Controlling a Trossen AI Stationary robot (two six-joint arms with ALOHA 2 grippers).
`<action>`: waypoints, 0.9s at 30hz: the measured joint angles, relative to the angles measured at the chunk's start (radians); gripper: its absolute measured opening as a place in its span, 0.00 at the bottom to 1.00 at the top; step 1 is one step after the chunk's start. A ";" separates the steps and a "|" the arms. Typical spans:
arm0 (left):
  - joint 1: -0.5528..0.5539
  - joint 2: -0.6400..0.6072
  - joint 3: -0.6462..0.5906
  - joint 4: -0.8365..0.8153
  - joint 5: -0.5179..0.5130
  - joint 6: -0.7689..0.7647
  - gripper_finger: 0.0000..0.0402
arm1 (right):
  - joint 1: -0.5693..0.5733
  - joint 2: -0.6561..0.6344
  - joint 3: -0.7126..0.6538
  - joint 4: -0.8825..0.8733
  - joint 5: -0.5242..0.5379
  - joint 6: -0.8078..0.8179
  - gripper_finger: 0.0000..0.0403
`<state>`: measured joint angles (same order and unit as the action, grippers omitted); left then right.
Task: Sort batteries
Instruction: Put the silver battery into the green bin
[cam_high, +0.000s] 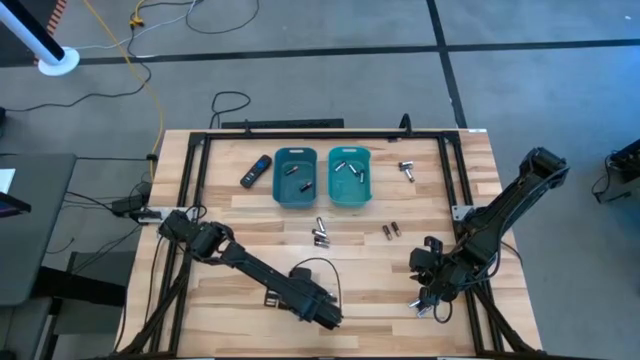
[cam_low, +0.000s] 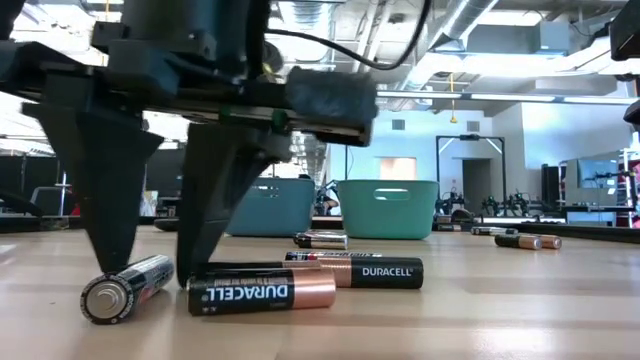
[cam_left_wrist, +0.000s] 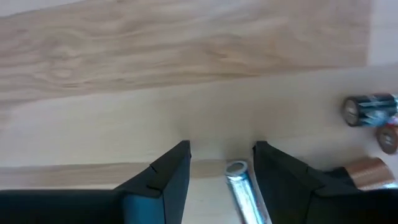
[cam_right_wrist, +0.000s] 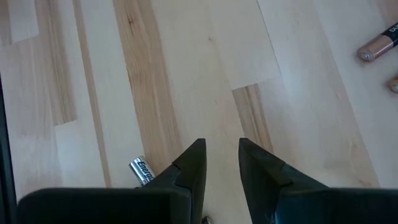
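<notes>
A pale butcher-block surface (cam_high: 250, 285) on a dark frame stands on a grey floor crossed by black lines and cables (cam_high: 120, 60). At the 7 o'clock side, the left hand (cam_left_wrist: 221, 163) hangs low with its fingers spread, a silvery battery (cam_left_wrist: 242, 190) lying between them and two copper-ended Duracell cells (cam_low: 262, 292) just beside. At 12 o'clock sit a black remote (cam_high: 256, 171) and two teal bins (cam_high: 297, 177), each holding a few batteries. Loose cells (cam_high: 320, 235) lie near the centre, with more (cam_high: 392, 231) toward 3 o'clock. At 5 o'clock the right hand (cam_right_wrist: 222, 160) hovers with fingers narrowly parted, gripping nothing, a silvery cell (cam_right_wrist: 141, 170) beside one finger. Beyond the surface, a workshop with ceiling lights and exposed ducts (cam_low: 470, 20) stretches back.
</notes>
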<state>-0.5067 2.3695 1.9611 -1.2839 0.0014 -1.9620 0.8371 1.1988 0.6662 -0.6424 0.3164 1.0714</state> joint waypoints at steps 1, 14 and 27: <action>-0.005 -0.001 0.003 -0.009 -0.007 -0.017 0.42 | 0.000 0.000 0.000 0.000 0.000 0.000 0.28; -0.117 -0.030 0.053 -0.001 -0.082 -0.329 0.41 | 0.000 0.000 0.000 0.002 0.000 0.001 0.28; -0.159 -0.033 0.089 -0.016 -0.133 -0.066 0.41 | 0.000 0.000 0.000 0.015 0.000 0.001 0.28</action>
<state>-0.6654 2.3370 2.0502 -1.2998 -0.1312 -2.0279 0.8374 1.1985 0.6662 -0.6272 0.3161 1.0719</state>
